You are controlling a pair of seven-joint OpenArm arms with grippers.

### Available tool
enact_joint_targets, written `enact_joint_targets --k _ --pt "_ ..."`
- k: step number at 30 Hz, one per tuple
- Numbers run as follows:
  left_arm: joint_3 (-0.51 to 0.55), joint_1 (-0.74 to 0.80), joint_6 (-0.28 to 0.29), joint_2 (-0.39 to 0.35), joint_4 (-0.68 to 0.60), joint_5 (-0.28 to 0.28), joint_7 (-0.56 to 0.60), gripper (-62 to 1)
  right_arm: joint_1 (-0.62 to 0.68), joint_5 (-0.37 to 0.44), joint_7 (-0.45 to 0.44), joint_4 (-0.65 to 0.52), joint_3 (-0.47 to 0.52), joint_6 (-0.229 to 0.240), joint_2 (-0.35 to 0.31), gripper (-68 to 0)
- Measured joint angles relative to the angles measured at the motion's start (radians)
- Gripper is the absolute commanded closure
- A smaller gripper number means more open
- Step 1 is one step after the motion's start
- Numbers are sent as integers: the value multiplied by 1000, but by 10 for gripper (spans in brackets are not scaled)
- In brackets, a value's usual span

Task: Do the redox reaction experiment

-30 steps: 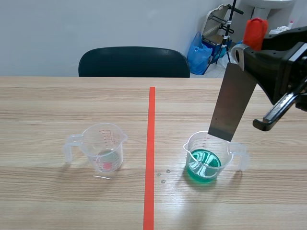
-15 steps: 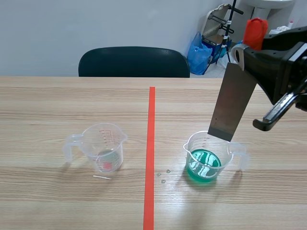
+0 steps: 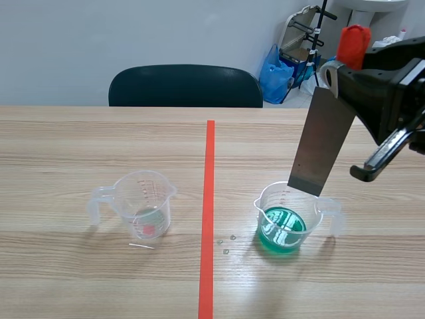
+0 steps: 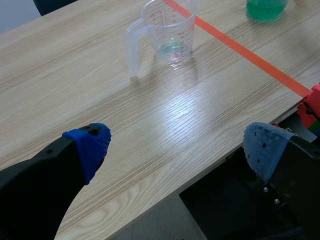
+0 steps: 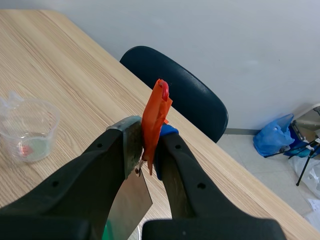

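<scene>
A plain office-type room used as a makeshift lab bench: a long wood-grain table is marked down the middle by an orange-red tape line. Two clear plastic measuring cups stand on it, the left cup with only a little at its bottom, the right cup holding green liquid. At the far edge a dark padded chair stands before a bare pale wall. In the far right corner a blue bag sits beside a folding rack
</scene>
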State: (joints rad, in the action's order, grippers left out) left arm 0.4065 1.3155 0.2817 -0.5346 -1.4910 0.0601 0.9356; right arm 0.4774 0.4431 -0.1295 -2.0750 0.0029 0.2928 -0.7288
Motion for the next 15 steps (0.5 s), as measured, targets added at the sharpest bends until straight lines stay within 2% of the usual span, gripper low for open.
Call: enact_joint_targets --k 15 --pt "0 0 1 -6 0 7 0 -566 0 0 0 0 0 0 0 -19"
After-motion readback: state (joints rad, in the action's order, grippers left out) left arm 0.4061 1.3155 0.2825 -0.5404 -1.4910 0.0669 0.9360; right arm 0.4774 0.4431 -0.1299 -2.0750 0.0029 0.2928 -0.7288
